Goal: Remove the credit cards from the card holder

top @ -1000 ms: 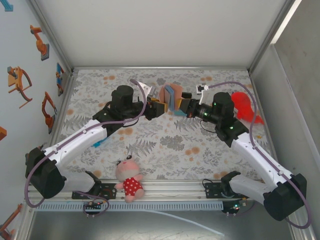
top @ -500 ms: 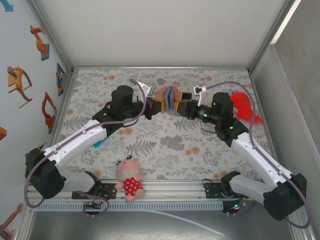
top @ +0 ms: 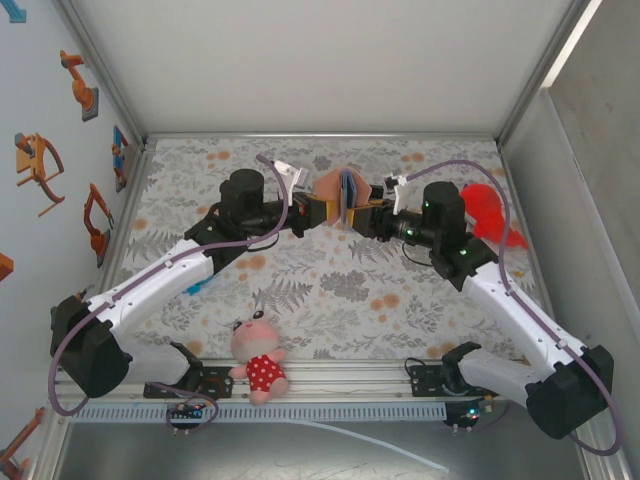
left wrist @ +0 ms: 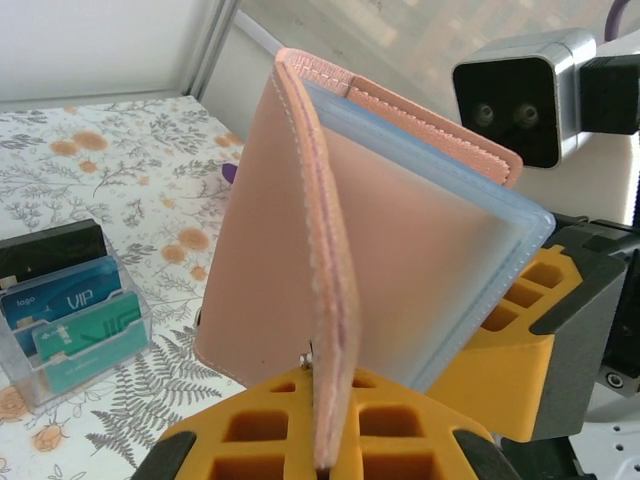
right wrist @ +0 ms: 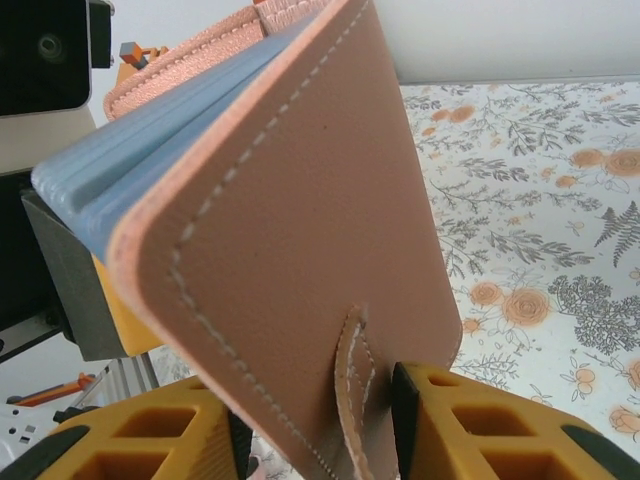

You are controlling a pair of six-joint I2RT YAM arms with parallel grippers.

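Pinkish-tan leather outside and blue-grey inside, the card holder (top: 342,188) is held up off the flowered table (top: 330,295) toward its far middle, upright and fanned partly open like a book, right between my two grippers. The left gripper (top: 318,208) is clenched on the bottom edge of one cover; my left wrist view shows that cover pinched between the yellow fingers (left wrist: 250,435). The right gripper (top: 362,212) has the other cover, the one with the closing tab (right wrist: 355,400), standing between its fingers (right wrist: 470,420), but I cannot tell whether they press on it. Down on the table sits a clear box (left wrist: 70,320) of cards.
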